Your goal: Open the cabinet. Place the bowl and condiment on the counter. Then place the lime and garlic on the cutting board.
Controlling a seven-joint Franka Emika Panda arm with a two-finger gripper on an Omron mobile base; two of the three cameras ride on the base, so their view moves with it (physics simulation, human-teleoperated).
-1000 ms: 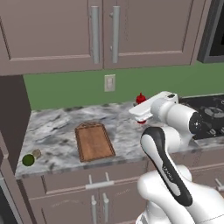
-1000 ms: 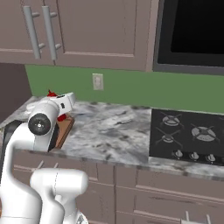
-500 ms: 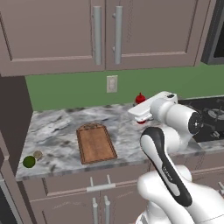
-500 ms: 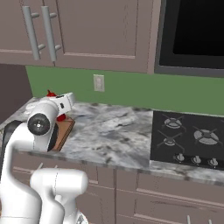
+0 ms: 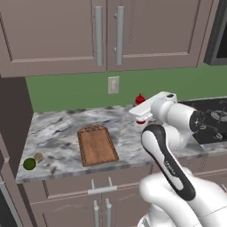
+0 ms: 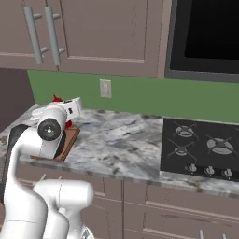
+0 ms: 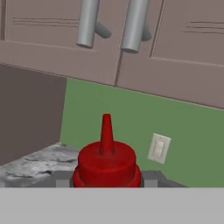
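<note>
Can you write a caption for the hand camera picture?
Red condiment bottle held between the fingers, with green wall and cabinet handles behind.

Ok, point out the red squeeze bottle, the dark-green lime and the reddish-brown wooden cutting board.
red squeeze bottle [image 7: 106, 164]: hand view, cap shoulder.
dark-green lime [image 5: 29, 163]: left base view, its middle.
reddish-brown wooden cutting board [image 5: 97, 145]: left base view, board centre.

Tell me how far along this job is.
Nothing looks finished. In hand: the condiment sits between the jaws, carried above the counter. Left: the lime and garlic lie at the counter's front-left corner, off the bare cutting board. No bowl is visible.
</note>
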